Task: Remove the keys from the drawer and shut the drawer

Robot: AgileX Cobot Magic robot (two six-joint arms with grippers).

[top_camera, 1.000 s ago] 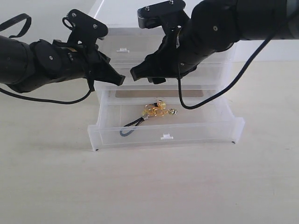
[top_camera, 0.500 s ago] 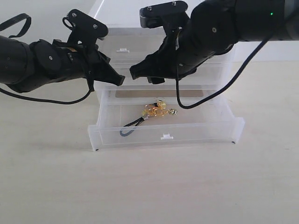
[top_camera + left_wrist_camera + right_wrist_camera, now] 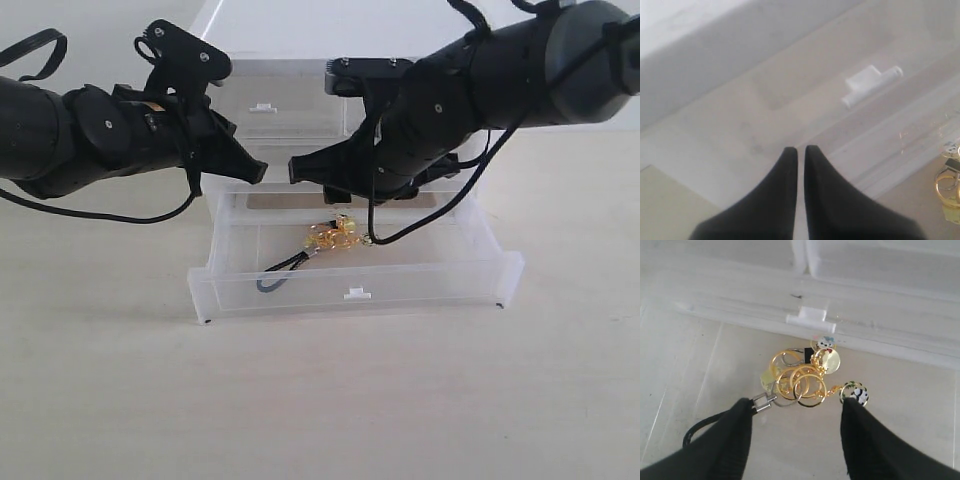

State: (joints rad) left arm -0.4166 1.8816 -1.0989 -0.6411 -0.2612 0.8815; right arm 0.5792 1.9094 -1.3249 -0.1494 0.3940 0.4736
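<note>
Gold keys lie in the open drawer under my right gripper, jaws spread wide: pickup step, so next I lower and pinch; left gripper hangs closed.

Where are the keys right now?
In the exterior view, the keys lie inside the pulled-out bottom drawer, left of its middle, directly beneath the open right end effector.

Keys: gold rings, dark grey strap, black-and-white charm. Drawer: translucent white. Left gripper, right gripper: black. Table: pale beige.
</note>
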